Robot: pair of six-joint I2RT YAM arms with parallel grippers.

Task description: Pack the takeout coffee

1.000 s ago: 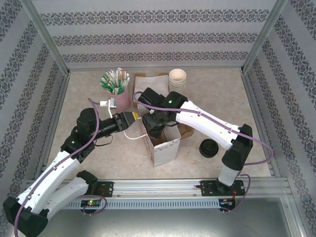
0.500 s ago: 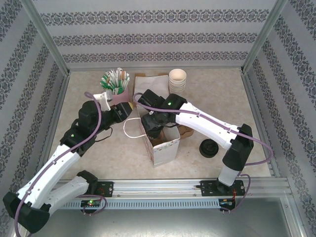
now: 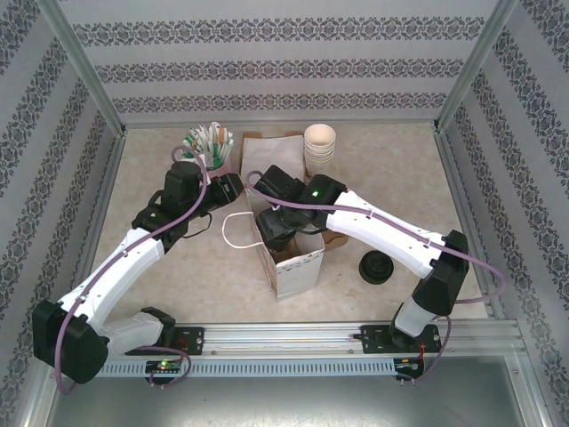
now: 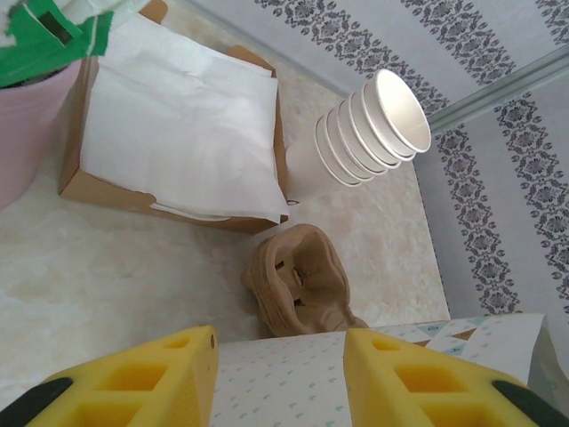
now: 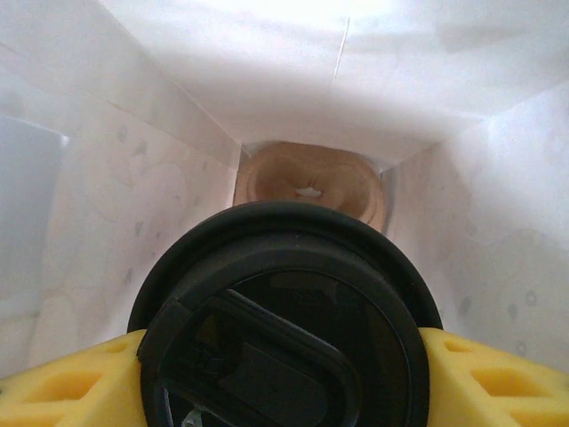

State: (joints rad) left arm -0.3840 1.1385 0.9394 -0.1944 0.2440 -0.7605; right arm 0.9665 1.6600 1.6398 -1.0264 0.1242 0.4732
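Grasping the takeout coffee (image 5: 286, 302) inside the paper bag (image 3: 298, 271) is the right gripper (image 5: 284, 378), left gripper (image 4: 280, 351) is hovering released, empty.

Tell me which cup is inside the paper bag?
The black-lidded coffee cup, held by the right gripper, is down inside the white bag. The stacked cream cups stand lidless on the table behind the bag.

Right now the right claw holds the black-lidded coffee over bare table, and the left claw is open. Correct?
Not quite. The right claw does hold the black-lidded coffee, but inside the white paper bag, not over bare table: the right wrist view shows bag walls around it and a brown carrier below. The left claw is open, as stated.
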